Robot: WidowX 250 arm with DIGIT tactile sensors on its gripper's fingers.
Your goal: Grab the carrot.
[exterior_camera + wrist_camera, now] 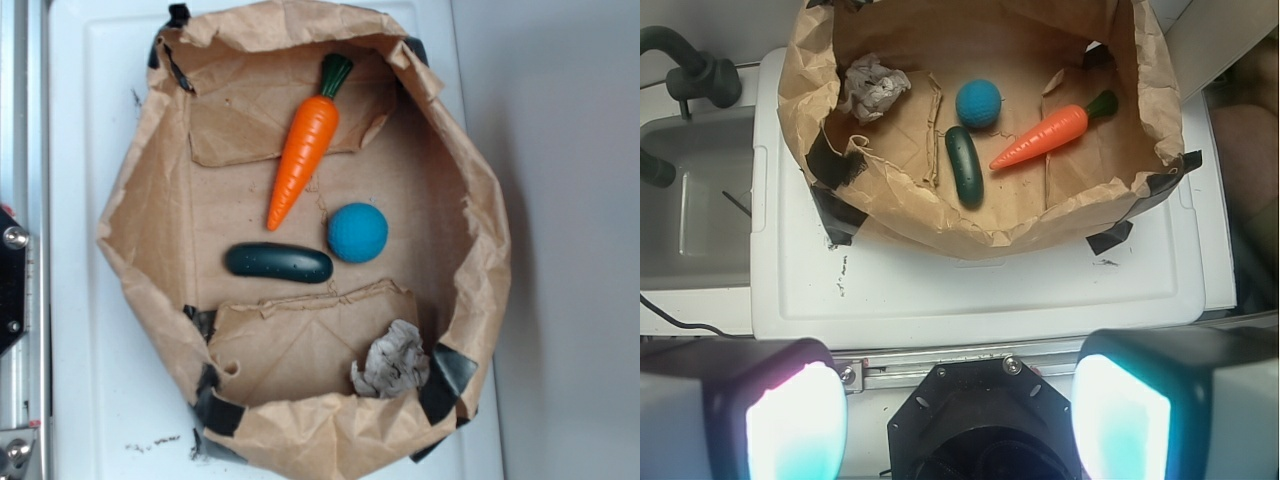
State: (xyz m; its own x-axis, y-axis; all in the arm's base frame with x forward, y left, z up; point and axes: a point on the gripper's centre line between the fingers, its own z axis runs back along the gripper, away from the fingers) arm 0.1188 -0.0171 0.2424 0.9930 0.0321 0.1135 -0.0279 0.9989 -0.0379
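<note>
From my remote seat I see a crumpled brown paper bag with raised walls, taped onto a white lid; its floor is open from above; the carrot lies slanted near one wall, stem toward the rim, tip pointing past the blue ball; a dark green cucumber lies near the tip, apart from it; a wad of grey paper sits in a corner; my gripper hangs outside the bag, well apart from it, fingers spread wide, holding and touching nothing.
</note>
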